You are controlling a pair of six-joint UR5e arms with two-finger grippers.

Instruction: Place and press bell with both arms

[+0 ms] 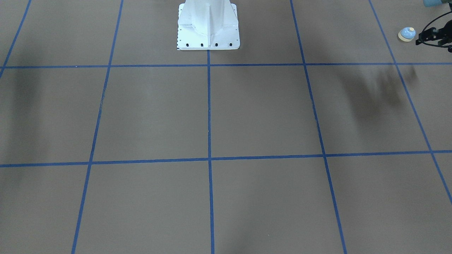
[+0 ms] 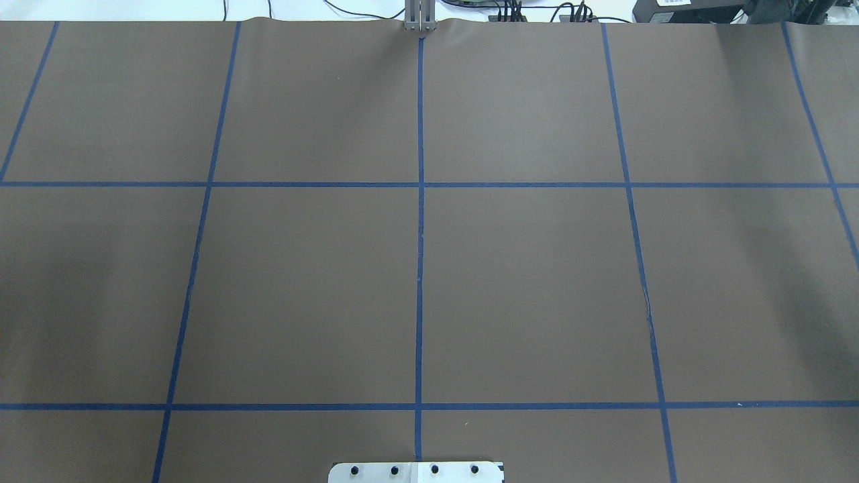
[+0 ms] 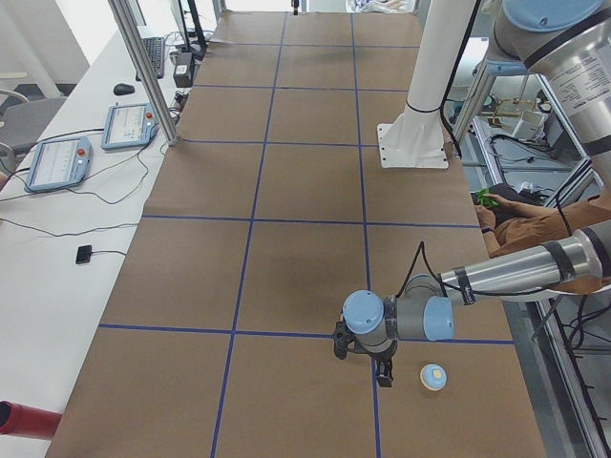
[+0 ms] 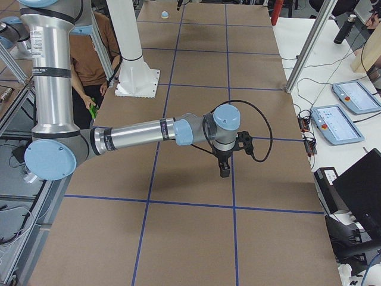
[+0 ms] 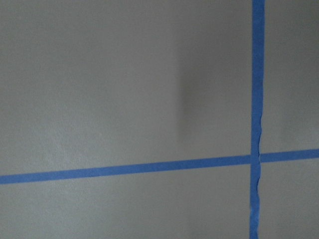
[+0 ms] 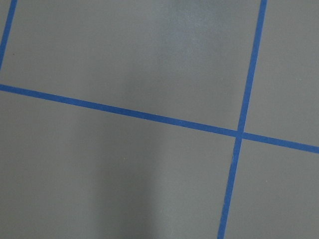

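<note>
Bell stands upright just beside left claw; for it and right claw, open or closed cannot be told.

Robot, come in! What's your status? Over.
Left gripper beside bell, not holding it. Right gripper far off over table. Open or shut: can't tell. Bell upright.

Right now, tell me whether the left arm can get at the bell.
Probably yes: the bell stands on the table close beside the left gripper, apart from it, with only bare tabletop between. Whether that gripper is open, I cannot tell.
</note>
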